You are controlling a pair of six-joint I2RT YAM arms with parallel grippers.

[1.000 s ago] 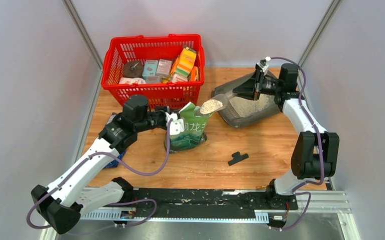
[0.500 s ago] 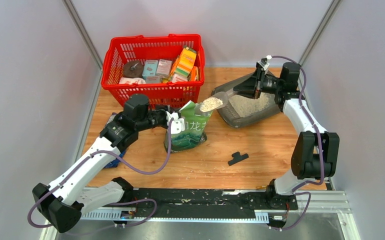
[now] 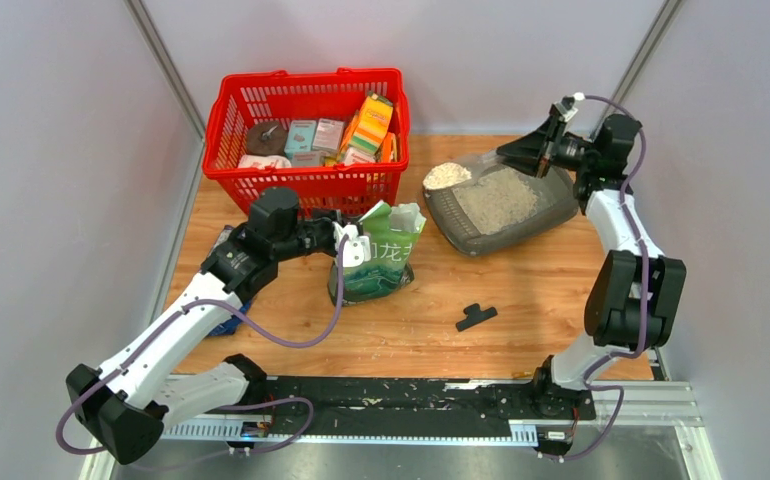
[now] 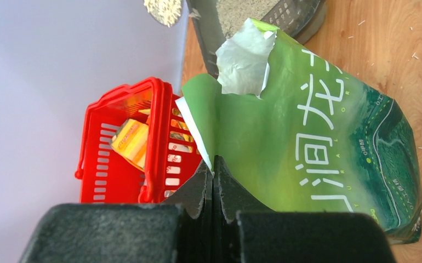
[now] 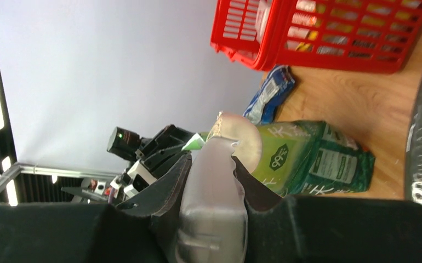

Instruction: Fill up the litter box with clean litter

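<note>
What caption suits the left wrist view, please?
Left fingers pinch green printed pouch by its edge, beside red mesh basket.

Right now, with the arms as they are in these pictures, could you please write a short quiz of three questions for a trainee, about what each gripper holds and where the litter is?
1. True or false: the left gripper is open and holds nothing.
2. Choose one. The scoop in the right gripper is: A) empty; B) heaped with clean litter; C) turned upside down.
3. Fill in the missing words: the scoop hangs over one end of the dark grey ____.

Key
1. False: it is shut on the top edge of the green pouch.
2. B.
3. litter box.
</note>
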